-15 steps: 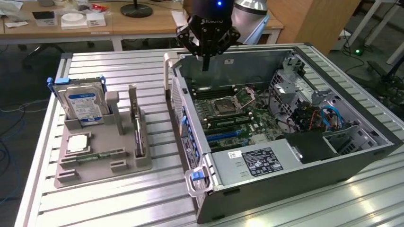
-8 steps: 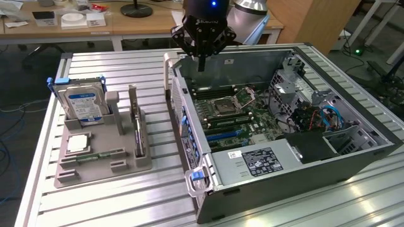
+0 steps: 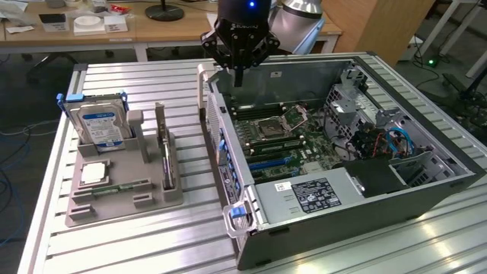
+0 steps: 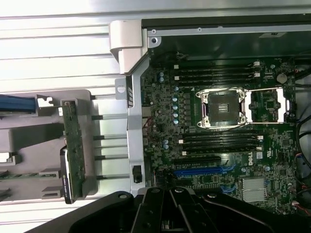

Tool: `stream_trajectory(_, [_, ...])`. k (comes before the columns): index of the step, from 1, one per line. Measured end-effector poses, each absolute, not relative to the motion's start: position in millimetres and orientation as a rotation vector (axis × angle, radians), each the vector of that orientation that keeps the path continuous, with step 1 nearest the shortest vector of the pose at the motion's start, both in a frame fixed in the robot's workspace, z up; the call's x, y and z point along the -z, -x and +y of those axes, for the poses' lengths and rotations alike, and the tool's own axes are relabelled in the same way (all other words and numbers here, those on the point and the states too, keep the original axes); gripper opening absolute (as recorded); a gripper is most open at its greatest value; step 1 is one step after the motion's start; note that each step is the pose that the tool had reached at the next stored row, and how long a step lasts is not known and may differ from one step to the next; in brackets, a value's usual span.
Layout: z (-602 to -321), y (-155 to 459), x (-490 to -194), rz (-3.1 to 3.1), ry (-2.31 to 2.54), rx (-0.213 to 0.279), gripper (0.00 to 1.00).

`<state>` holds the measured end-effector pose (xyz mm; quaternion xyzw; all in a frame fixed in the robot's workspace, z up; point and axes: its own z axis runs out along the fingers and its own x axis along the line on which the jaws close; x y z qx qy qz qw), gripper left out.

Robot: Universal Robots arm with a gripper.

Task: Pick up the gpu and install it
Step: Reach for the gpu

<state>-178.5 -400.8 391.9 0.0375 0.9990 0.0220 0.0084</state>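
The gpu [image 3: 162,145] stands on its long edge in a slot of the grey holder [image 3: 122,197], at the exterior view's left of the open computer case [image 3: 426,194]. From the wrist view it appears edge-on as a thin card [image 4: 73,150]. My gripper [image 3: 238,80] hangs above the case's far corner, over the motherboard [image 3: 289,142], apart from the gpu. Its fingers are shut together with nothing between them; their dark bases show in the wrist view [image 4: 170,206]. A blue expansion slot [image 4: 204,171] lies on the board near the fingers.
The holder also carries a blue-labelled hard drive [image 3: 99,125], a processor chip [image 3: 93,173] and a green memory stick [image 3: 118,187]. The board has an open processor socket [image 4: 221,109]. Cables [image 3: 396,142] and a power supply [image 3: 320,194] fill the case's near side.
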Motion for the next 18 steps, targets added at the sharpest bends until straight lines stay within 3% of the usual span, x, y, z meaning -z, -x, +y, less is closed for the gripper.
stream_trajectory(18, [-402, 201, -392, 3.122, -0.117, -0.069, 0.11])
